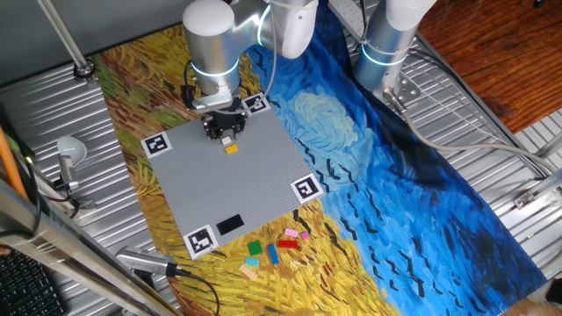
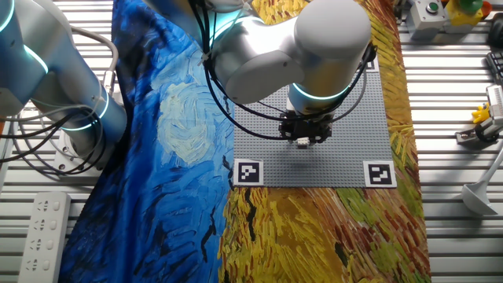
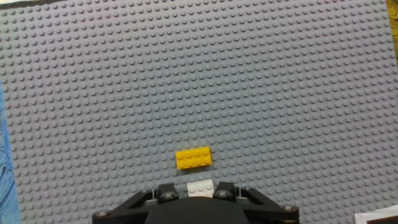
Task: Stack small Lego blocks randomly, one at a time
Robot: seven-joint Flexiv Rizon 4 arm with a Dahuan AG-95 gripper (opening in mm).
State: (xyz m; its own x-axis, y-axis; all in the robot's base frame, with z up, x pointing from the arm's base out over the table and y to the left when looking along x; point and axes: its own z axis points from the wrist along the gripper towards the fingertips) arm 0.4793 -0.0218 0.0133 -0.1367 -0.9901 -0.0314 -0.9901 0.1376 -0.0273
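My gripper (image 1: 225,134) hangs over the far part of the grey baseplate (image 1: 255,189), shut on a small whitish-tan Lego block (image 3: 201,187) that sits between its fingers; it also shows in the other fixed view (image 2: 302,141). An orange-yellow block (image 3: 193,157) sits on the plate just ahead of the fingers, and shows in one fixed view (image 1: 232,148). Several loose blocks lie on the cloth below the plate's near edge: red (image 1: 288,243), blue (image 1: 273,254), green (image 1: 255,248), teal (image 1: 252,262), pink (image 1: 291,233), tan (image 1: 249,273).
A flat black rectangle (image 1: 230,225) lies near the baseplate's front edge. Black-and-white markers (image 1: 306,188) sit at the plate's corners. A second arm's base (image 1: 386,44) stands at the back right. A painted cloth covers the table.
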